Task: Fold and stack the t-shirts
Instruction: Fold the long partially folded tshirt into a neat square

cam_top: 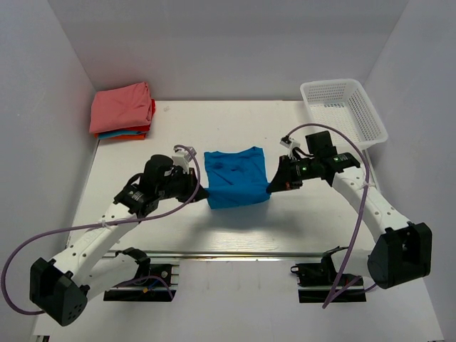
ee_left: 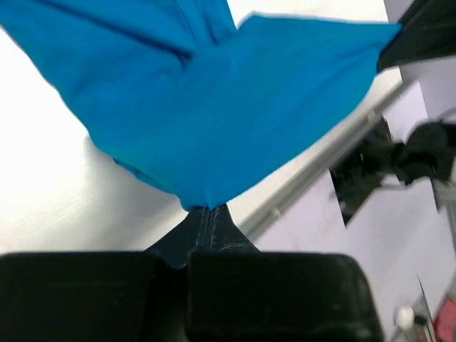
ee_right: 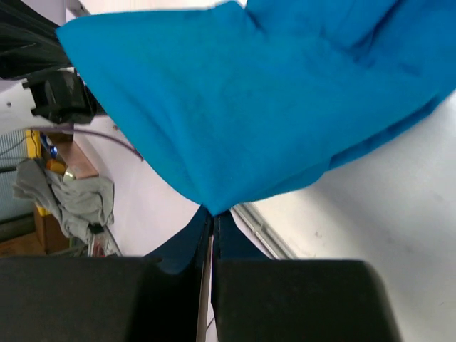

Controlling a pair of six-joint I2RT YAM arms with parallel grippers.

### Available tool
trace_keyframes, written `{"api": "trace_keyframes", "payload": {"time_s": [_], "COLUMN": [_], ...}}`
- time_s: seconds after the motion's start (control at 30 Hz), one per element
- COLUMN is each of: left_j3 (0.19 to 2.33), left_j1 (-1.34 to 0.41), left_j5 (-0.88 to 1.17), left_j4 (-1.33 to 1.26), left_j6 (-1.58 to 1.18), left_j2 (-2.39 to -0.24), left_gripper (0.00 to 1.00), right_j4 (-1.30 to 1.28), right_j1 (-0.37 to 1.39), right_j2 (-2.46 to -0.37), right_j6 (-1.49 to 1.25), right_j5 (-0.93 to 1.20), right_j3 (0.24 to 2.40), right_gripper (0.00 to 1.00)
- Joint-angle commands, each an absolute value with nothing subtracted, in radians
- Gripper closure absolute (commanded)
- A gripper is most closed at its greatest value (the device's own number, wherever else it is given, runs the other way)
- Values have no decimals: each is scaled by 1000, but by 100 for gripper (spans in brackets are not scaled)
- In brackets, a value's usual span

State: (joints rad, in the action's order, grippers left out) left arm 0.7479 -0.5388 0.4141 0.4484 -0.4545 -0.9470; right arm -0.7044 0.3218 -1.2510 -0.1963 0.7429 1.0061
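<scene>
One bright blue t-shirt (cam_top: 235, 177) sits at table centre, stretched between my two claws. My left claw (cam_top: 201, 191) is clamped on its near-left corner, my right claw (cam_top: 271, 187) on its near-right corner. Both wrist views show the fingers pinched tight on blue cloth. One folded stack (cam_top: 122, 110) in the far-left corner: salmon-pink on top, blue and orange-red beneath, three layers visible. One white mesh basket (cam_top: 344, 110) in the far-right corner. White table (cam_top: 235, 235), plain white walls (cam_top: 235, 43) on three sides.

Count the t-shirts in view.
4: held shirt mid-table; pink shirt atop far-left stack, blue shirt and orange shirt under it. Stack may hide more.
</scene>
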Motion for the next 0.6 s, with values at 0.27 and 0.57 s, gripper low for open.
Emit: {"api": "trace_keyframes", "payload": {"time_s": [0.27,0.57], "left_j3": [937,1014], "left_j1": [-525,-506], "left_j5": [177,74], "left_j4": [313,261], "left_j6": [-422,-408], "left_j2": [-1120,-1296], "left_gripper": [100,100], "right_j4": [-408,-407], "right_j1": [301,265], "right_j2": [-1388,-1612], "right_j6": [-293,-293], "right_j5": [679,756], "right_j3": [1161,1330], "right_gripper": [100,100]}}
